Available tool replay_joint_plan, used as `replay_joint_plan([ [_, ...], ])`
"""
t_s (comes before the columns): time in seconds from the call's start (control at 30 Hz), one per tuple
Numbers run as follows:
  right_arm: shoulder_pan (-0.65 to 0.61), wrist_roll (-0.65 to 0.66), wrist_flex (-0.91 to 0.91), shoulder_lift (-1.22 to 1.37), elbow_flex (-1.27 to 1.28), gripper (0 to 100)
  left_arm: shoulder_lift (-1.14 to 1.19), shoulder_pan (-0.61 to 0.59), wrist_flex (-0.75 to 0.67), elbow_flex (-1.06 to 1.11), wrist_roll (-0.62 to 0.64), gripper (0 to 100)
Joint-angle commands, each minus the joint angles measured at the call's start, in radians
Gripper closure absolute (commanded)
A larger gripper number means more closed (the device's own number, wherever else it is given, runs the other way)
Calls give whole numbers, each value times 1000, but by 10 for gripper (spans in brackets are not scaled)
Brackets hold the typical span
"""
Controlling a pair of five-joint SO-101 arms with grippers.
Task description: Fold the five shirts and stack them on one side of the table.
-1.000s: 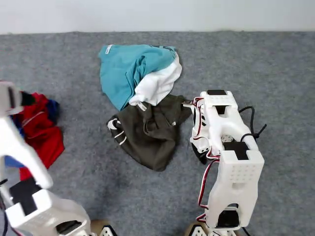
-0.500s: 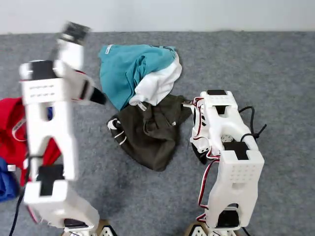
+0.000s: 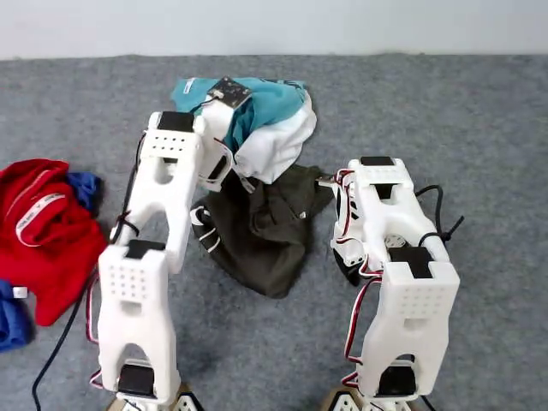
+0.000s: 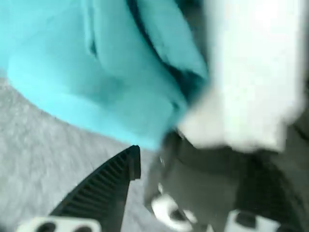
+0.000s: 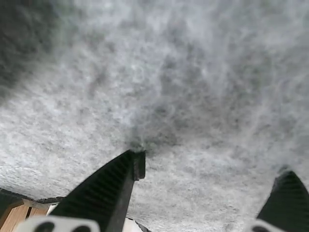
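Note:
A teal shirt (image 3: 205, 120) and a white shirt (image 3: 274, 145) lie crumpled together at the back of the grey carpet. A dark olive shirt (image 3: 261, 231) lies in front of them. A red shirt (image 3: 47, 231) sits at the far left on a blue shirt (image 3: 10, 317). My left gripper (image 3: 218, 167) hangs open just above the edge where the teal shirt (image 4: 96, 72), white shirt (image 4: 251, 72) and olive shirt (image 4: 217, 164) meet, holding nothing (image 4: 193, 193). My right gripper (image 3: 347, 261) points down beside the olive shirt, open over bare carpet (image 5: 207, 179).
The right arm's folded body (image 3: 402, 257) stands right of the olive shirt. Grey carpet (image 3: 479, 128) stretches free at the right and along the front middle. A pale wall (image 3: 274, 26) borders the back.
The left arm has swung from the far left by the red shirt across to the teal and white shirts. The red shirt now lies uncovered. The right arm has not moved.

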Motion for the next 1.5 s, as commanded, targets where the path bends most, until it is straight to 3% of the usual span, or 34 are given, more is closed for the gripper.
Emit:
replay_joint_plan([
  [0.0, 4, 0, -35, 15, 18, 601, 112, -15, -25, -170, -8, 686],
  [0.13, 4, 0, -35, 15, 18, 601, 275, -5, -15, -377, -8, 687],
  [0.37, 4, 0, -35, 15, 18, 601, 451, 37, 189, -716, -11, 697],
  [0.47, 4, 0, -38, 15, 18, 601, 512, 57, 229, -839, -17, 788],
  [0.6, 4, 0, -47, 13, 21, 601, 577, 55, 238, -944, -15, 992],
  [0.77, 4, 0, -47, 13, 21, 601, 580, 2, 338, -1078, -14, 987],
  [1.47, 4, 0, -48, 13, 21, 601, -196, -595, 341, -1061, -8, 988],
])
